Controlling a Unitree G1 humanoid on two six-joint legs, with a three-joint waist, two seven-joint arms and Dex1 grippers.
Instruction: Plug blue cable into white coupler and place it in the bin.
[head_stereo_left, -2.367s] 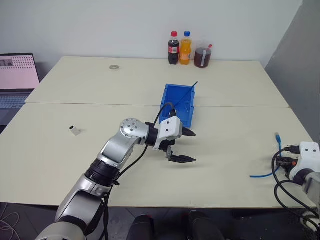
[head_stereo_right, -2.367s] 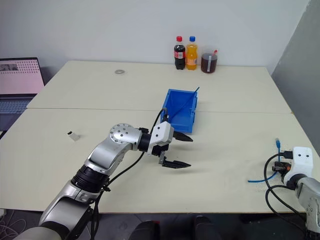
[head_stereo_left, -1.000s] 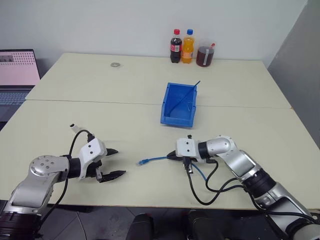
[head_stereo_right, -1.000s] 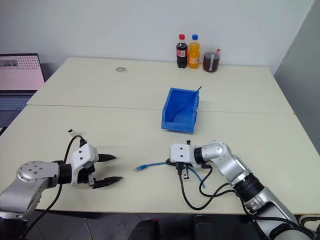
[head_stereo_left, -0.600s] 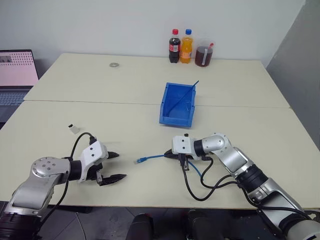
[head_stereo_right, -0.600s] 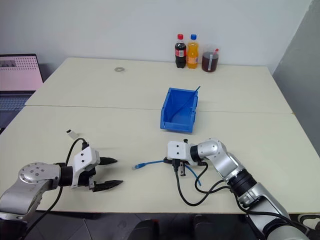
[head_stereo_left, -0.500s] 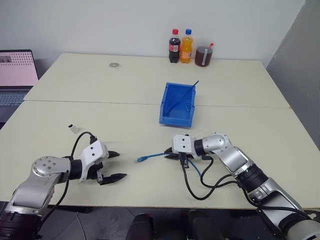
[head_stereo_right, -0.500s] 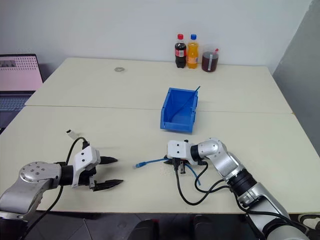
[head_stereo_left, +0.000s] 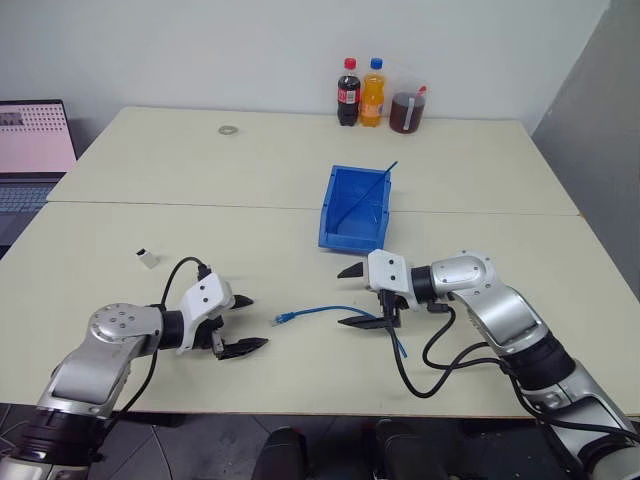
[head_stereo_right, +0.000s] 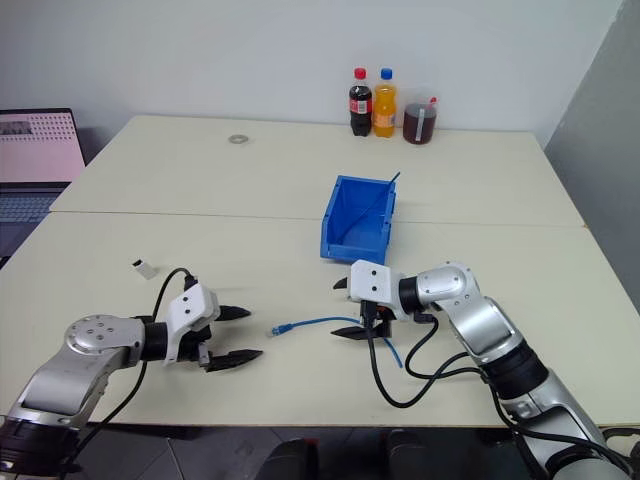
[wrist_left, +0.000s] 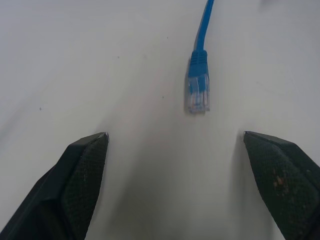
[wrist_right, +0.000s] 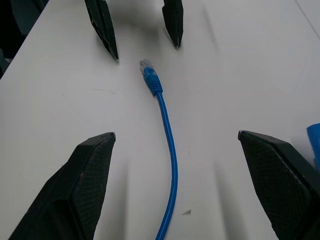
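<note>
Left wrist view shows the blue cable (wrist_left: 199, 80) lying loose on the pale tabletop (wrist_left: 125, 65), its clear plug end with a blue boot facing the left gripper (wrist_left: 175, 165), whose jaws stand wide with nothing between them. From the head camera the thin cable curves across the tabletop toward the right gripper (head_stereo_left: 352, 297), whose jaws are also spread wide and empty just above it, the cable's far end trailing under that arm. The white coupler (head_stereo_left: 147, 259), a tiny boxy block, sits apart on the left. The bin (head_stereo_left: 355, 209), blue and open-topped, stands beyond the cable.
</note>
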